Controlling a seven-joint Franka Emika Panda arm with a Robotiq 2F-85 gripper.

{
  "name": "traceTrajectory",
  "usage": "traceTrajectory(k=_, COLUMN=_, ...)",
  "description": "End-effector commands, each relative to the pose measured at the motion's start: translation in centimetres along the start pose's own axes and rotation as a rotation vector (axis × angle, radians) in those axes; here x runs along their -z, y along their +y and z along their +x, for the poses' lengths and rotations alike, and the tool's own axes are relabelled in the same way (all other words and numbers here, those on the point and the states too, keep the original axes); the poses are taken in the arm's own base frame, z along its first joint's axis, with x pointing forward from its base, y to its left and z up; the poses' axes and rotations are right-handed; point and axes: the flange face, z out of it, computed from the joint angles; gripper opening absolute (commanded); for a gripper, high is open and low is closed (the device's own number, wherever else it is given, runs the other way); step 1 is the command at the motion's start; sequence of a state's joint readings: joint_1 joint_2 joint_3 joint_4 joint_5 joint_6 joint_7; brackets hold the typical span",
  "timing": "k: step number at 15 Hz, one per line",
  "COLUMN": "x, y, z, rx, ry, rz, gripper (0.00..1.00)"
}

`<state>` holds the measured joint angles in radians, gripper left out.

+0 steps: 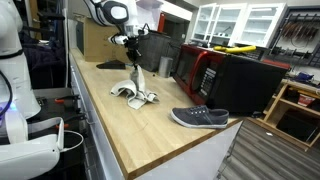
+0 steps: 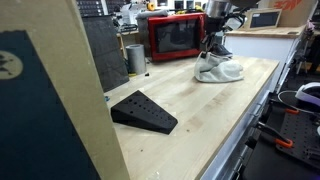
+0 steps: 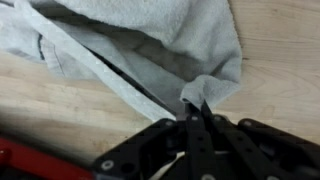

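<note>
Wrist view: gripper [image 3: 197, 108] pinches a corner of grey cloth [image 3: 130, 40], countertop [image 3: 282, 60] alongside.

Bare counter [image 1: 100, 125] gives clearance around the cloth [image 1: 137, 96]. The microwave [image 1: 205, 68] obstructs the wall side; shoe [image 1: 200, 117] obstructs the counter end.

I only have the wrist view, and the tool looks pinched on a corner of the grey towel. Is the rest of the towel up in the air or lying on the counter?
Observer: Most of the towel lies heaped on the counter. Only the corner pinched in the tool is raised.
Operator: Is anything else on the counter?
Observer: A dark shoe lies further along, well apart from the towel.
Operator: And towards the back?
Observer: A red microwave stands at the back of the counter, not touching the towel.
</note>
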<state>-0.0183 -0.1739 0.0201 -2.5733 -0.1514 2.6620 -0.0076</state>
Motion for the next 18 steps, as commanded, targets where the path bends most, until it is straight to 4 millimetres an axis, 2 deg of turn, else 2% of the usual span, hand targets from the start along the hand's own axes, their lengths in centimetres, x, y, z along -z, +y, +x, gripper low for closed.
traceTrajectory(k=1, x=-0.7, y=-1.0, z=1.8, rx=0.130, ry=-0.041, rz=-0.040, gripper=0.01)
traceTrajectory(k=4, x=-1.3, y=-2.2, z=2.9, rx=0.265, ry=-0.087, rz=-0.080, gripper=0.01)
traceTrajectory(k=7, x=-0.7, y=-4.2, z=4.4, rx=0.402, ry=-0.098, rz=-0.139, gripper=0.01)
traceTrajectory(k=12, x=1.3, y=-8.5, z=7.6, rx=0.568, ry=0.040, rz=-0.240, gripper=0.01)
traceTrajectory(k=16, x=1.1, y=-11.7, z=8.5, rx=0.678, ry=0.129, rz=-0.307, gripper=0.01)
traceTrajectory(k=17, x=0.7, y=-12.4, z=8.5, rx=0.703, ry=0.137, rz=-0.327, gripper=0.29)
traceTrajectory(k=18, x=0.4, y=-13.0, z=8.5, rx=0.726, ry=0.149, rz=-0.345, gripper=0.30)
